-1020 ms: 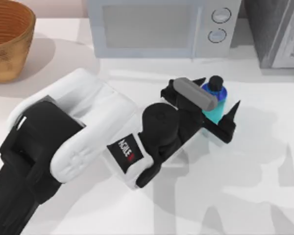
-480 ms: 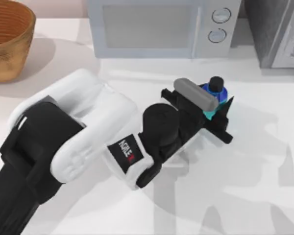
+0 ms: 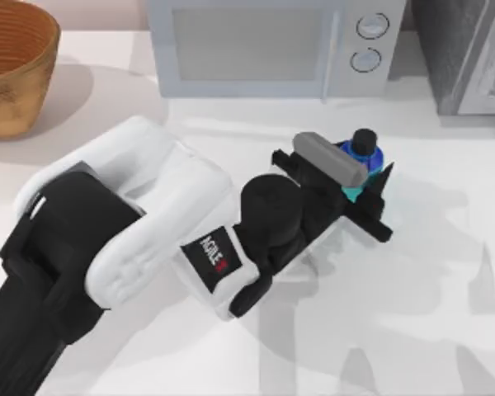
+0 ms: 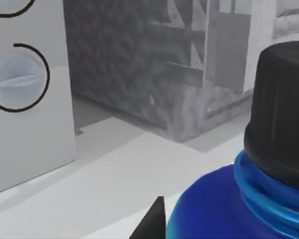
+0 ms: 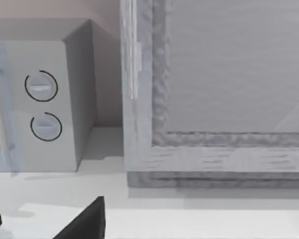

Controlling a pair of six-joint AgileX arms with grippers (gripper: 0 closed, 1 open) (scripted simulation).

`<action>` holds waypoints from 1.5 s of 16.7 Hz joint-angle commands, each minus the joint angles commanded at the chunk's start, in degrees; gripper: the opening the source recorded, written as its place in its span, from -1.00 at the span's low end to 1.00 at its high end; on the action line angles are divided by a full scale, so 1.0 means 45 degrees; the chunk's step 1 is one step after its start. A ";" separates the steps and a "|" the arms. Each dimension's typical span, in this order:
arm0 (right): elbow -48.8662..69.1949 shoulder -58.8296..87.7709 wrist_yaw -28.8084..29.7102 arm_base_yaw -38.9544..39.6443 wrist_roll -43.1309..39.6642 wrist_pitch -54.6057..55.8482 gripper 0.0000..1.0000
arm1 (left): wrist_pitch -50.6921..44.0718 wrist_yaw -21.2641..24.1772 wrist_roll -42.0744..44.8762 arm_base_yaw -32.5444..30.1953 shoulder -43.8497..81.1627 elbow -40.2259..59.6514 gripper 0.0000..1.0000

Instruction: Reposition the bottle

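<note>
At centre-right of the worktop [image 3: 445,330], left hand [image 3: 365,191] closed on the bottle [image 3: 362,162], black fingers pinching its cyan body from both sides. Bottle upright; black cap and blue shoulder ring poke up just past the grey wrist camera bar. Whether its base touches the worktop, cannot tell. Left arm [image 3: 132,223] runs from the near-left corner diagonally toward the bottle, white shell, black forearm, AgileX label on the side.

Left wrist view: bottle [image 4: 239,204] very close, blue shoulder, lighter ring, black cap above. One dark fingertip [image 4: 152,224] just beside the bottle.

Outward from the hand: microwave [image 3: 272,45] stands at the far edge, behind and slightly left of the bottle, near it but apart; two round dials at its right end. Grey cabinet [image 3: 466,54] at the far right corner, just beside the microwave. Wicker basket [image 3: 12,70] at the far left corner, well apart from the bottle.

Right wrist view: right hand's dark fingertip [image 5: 84,221] shows at the frame edge, open or closed cannot tell. Beyond it, microwave [image 5: 40,104] dials and the cabinet [image 5: 214,89] front.
</note>
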 joint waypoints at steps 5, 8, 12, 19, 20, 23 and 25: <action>0.0000 0.0000 0.0000 0.0000 0.0000 0.0000 1.00 | 0.0106 0.0168 0.0023 0.0206 -0.0097 -0.0134 -1.00; 0.0000 0.0000 0.0000 0.0000 0.0000 0.0000 1.00 | 0.0707 0.1391 0.0047 0.1404 -0.0509 -0.1068 -1.00; 0.0000 0.0000 0.0000 0.0000 0.0000 0.0000 1.00 | 0.1852 0.4416 0.0095 0.4531 -0.1443 -0.3378 -1.00; 0.0000 0.0000 0.0000 0.0000 0.0000 0.0000 1.00 | 0.3925 1.0287 0.0195 1.0749 -0.3636 -0.7953 -1.00; 0.0000 0.0000 0.0000 0.0000 0.0000 0.0000 1.00 | 0.4135 1.0800 0.0205 1.1266 -0.3902 -0.8404 -1.00; 0.0000 0.0000 0.0000 0.0000 0.0000 0.0000 1.00 | 0.4467 1.1543 0.0221 1.2015 -0.4351 -0.9106 -1.00; 0.0000 0.0000 0.0000 0.0000 0.0000 0.0000 1.00 | 0.4467 1.1545 0.0221 1.2016 -0.4352 -0.9107 -1.00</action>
